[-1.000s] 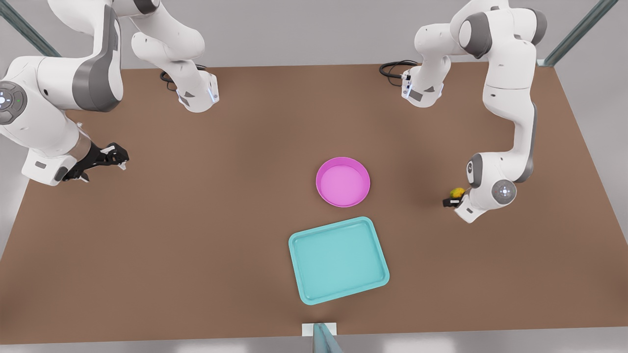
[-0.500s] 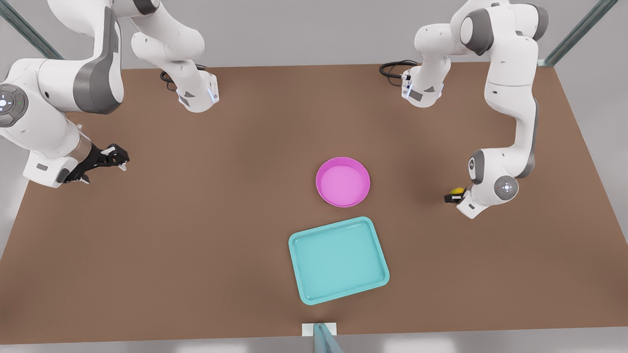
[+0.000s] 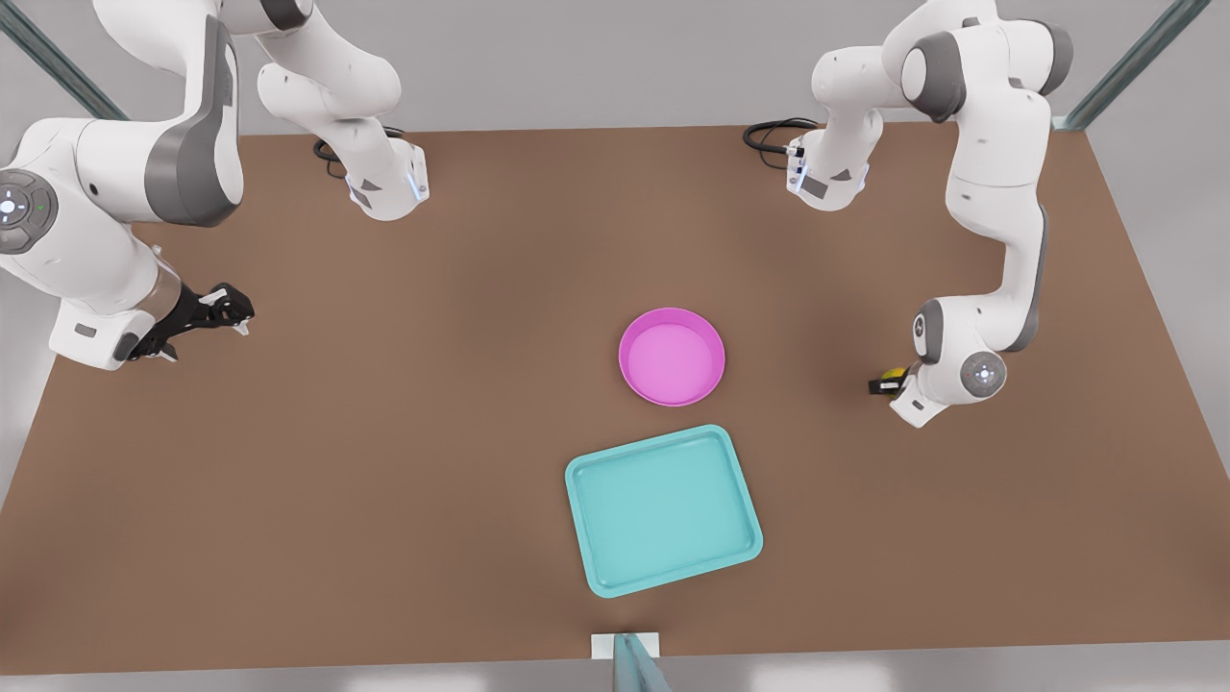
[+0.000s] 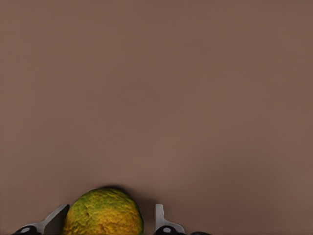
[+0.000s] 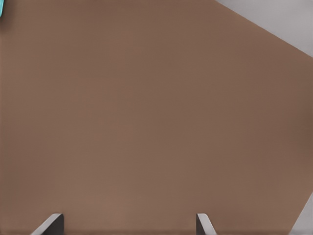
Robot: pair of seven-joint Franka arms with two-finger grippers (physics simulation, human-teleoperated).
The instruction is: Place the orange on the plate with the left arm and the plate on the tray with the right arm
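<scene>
The orange (image 4: 102,215), bumpy and yellow-green, rests on the brown table between the fingers (image 4: 160,215) of my left gripper (image 4: 108,213). That gripper is open: one finger sits close against the fruit and the other stands a little off it. In the front view the left gripper (image 3: 886,383) is at the front view's right, and the orange (image 3: 895,373) peeks out beside its wrist. The pink plate (image 3: 672,357) lies mid-table with the turquoise tray (image 3: 663,510) just in front of it. My right gripper (image 3: 233,315) waits open at the front view's left, over bare table (image 5: 127,220).
Both arm bases (image 3: 384,187) and their cables stand along the table's back edge. A corner of the tray (image 5: 1,7) shows in the right wrist view. Wide brown table surface (image 3: 384,461) lies between the two grippers.
The left arm has sunk slightly lower around the orange, so less of the fruit shows in the front view. The right arm has barely shifted.
</scene>
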